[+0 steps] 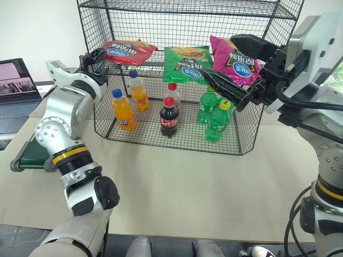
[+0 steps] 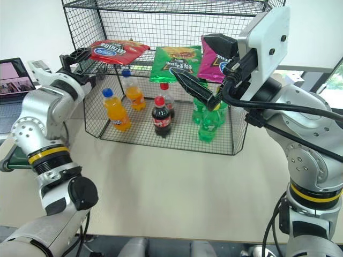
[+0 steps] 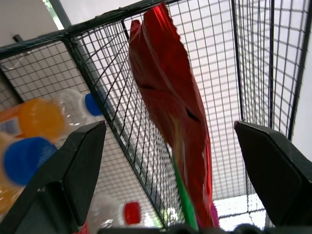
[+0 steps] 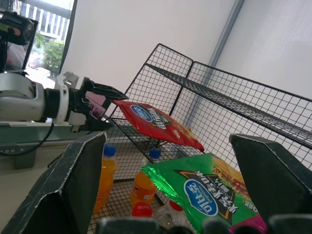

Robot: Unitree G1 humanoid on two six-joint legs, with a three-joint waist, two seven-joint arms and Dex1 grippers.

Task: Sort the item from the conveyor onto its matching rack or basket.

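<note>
A blue oval logo is seen on the red bag (image 1: 128,52); lettering is unreadable. Three bags and seven bottles are counted in the rack (image 1: 242,136). Both the left gripper (image 1: 94,59) and the right gripper (image 1: 236,67) are spread wide, empty.

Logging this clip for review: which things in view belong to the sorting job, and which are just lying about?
Job:
red chip bag, on the rack's middle shelf
black wire rack
green conveyor
left gripper, open beside the red bag

Lying about:
green chip bag
magenta chip bag
bottles
laptop

Chip bag (image 1: 127,52) on rack (image 1: 185,16) shelf
</note>
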